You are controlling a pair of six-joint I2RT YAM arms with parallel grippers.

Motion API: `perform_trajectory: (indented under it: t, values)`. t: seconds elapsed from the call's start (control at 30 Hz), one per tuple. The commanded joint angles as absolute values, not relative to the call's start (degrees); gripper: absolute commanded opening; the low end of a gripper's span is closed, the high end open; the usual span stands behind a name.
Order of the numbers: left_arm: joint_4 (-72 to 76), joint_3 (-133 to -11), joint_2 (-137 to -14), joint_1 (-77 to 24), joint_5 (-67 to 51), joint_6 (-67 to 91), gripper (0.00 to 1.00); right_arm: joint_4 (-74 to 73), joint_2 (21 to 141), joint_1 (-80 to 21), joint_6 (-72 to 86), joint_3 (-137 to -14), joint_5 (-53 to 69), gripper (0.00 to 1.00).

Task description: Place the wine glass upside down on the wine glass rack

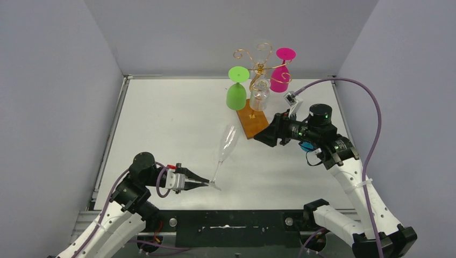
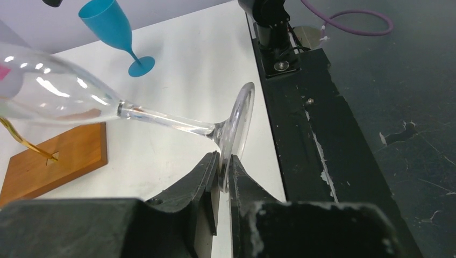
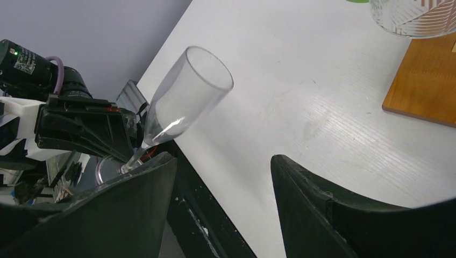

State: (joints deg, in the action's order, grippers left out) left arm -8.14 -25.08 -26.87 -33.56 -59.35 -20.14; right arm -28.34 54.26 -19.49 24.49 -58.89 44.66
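Firmly between left jaws, the wine glass by its foot (right jaws wide).

Toward the far edge of my white table, right of its middle, I see three glasses hanging bowl-down. A green glass is on the left, a magenta glass on the right nearest the far edge, and a clear ribbed glass between them. A blue flute stands on its foot on the tabletop, and a black ledge runs along the near edge.
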Motion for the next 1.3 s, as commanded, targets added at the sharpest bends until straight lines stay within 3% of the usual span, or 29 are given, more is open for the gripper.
perform_trajectory:
  t: [0.0, 0.4, 0.6, 0.87, 1.13, 1.27]
  values:
    - [-4.3, -26.5, -27.25, -33.55, -56.39, -19.7, 0.0, -26.43, 52.27, -19.61, 23.21, -60.63, 42.32, 0.66]
    - [6.92, -25.98, -29.68, -33.56, -47.78, -2.47, 0.0, -13.15, 44.96, -21.48, 27.56, -52.4, 41.02, 0.62]
    - [15.3, -24.71, -31.39, -33.55, -42.18, 13.66, 0.0, -5.51, 43.4, -24.48, 31.49, -48.67, 40.06, 0.57]
    - [17.85, -26.15, -34.32, -33.5, -33.68, 28.57, 0.0, 1.02, 46.59, -33.15, 35.24, -47.11, 36.43, 0.51]
    - [17.5, -28.53, -37.92, -33.53, -33.9, 36.91, 0.0, 4.72, 50.97, -41.35, 36.03, -48.11, 32.5, 0.44]
    - [24.37, -26.98, -38.37, -33.57, -34.63, 43.55, 0.0, 3.86, 53.4, -43.52, 35.5, -49.17, 32.17, 0.42]
